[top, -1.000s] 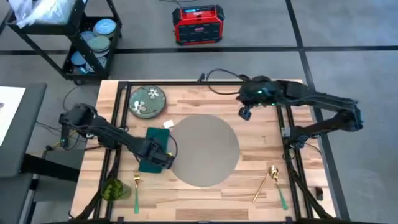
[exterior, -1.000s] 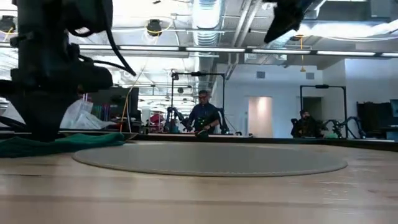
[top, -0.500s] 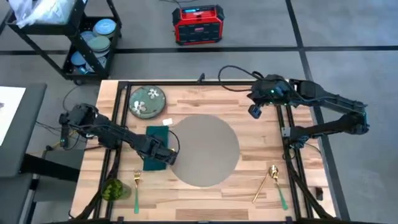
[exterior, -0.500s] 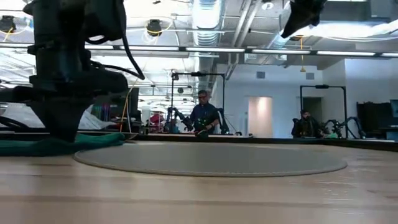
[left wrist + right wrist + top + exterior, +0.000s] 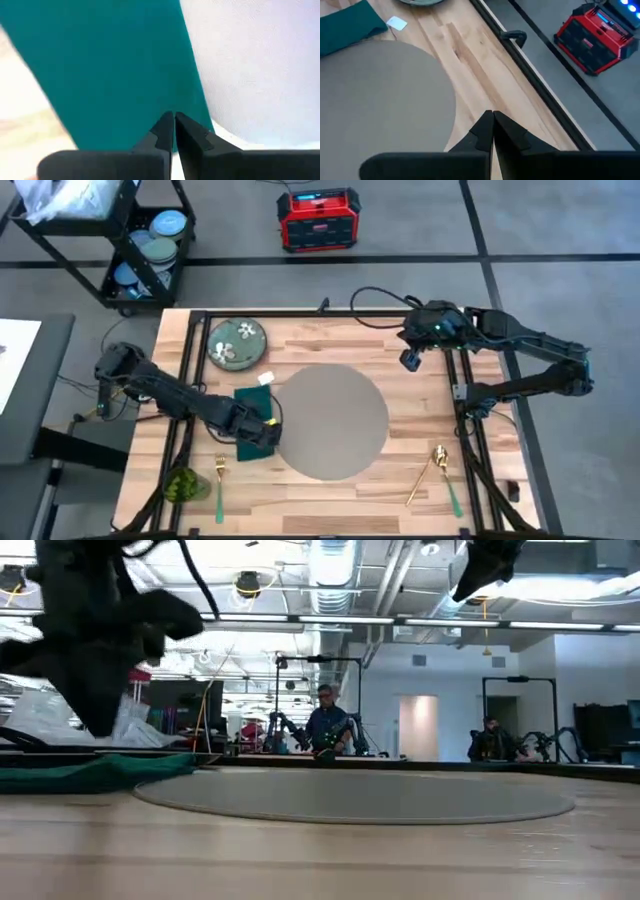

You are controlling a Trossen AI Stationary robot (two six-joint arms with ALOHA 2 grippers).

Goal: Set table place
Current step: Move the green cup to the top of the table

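High view: only the placemat point(image 5: 332, 422) is centred; plate point(image 5: 237, 343), napkin point(image 5: 250, 420) and cutlery remain aside. Both tools, left point(image 5: 268, 432) and right point(image 5: 409, 359), are clenched empty.

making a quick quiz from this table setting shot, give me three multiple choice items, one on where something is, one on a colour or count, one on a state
1. Where is the green floral plate?
A. On the grey placemat
B. On the table's far left corner, off the placemat
C. On the cart

2. What colour is the napkin?
A. Dark teal
B. Red
C. White

3. How do the right gripper's fingers stand?
A. Wide open
B. Shut on a fork
C. Shut, holding nothing

Answers:
1 B: the high view shows the plate on bare wood of the table, apart from the placemat.
2 A: the napkin shows teal beside the placemat, under the left gripper.
3 C: the right wrist view shows the fingertips together above the table.
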